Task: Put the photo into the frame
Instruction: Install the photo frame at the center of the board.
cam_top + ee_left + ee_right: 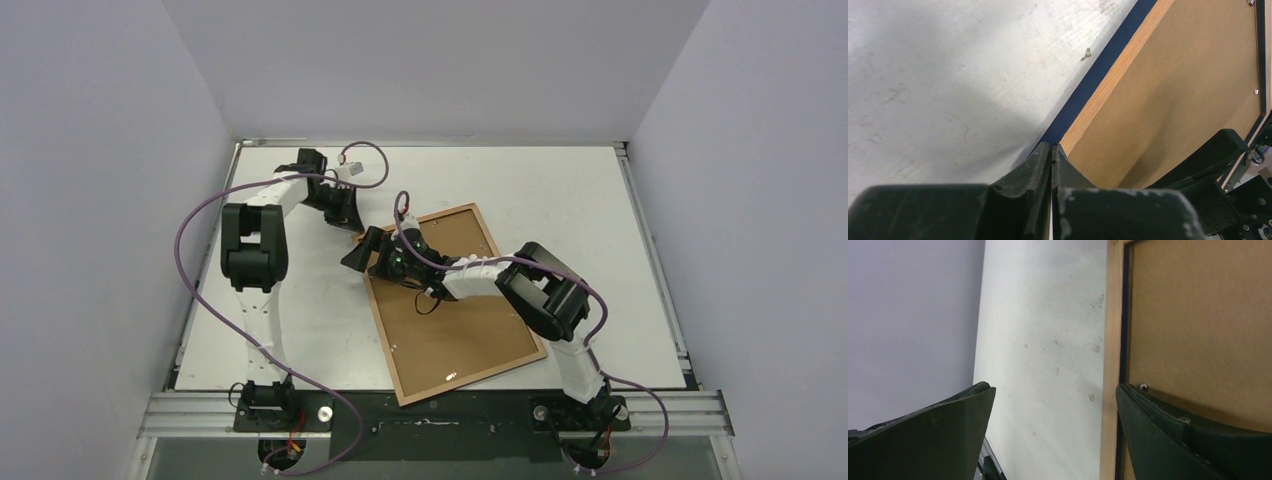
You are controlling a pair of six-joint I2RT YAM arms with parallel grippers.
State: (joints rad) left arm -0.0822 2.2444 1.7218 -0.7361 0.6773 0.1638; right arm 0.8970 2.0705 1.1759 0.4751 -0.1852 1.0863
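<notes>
White surface (pixel 600 220), pale grey walls around it — the frame (pixel 1109 340) lies askew near the middle, brown back up. Left end effector (pixel 1051 147) is pinched fully closed, tips right at the frame's left edge; right end effector (pixel 1053 390) gapes wide, straddling that edge — holding nothing

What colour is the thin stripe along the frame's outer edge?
Dark blue, running beside the light wood edge of the frame. The left wrist view shows it best.
</notes>
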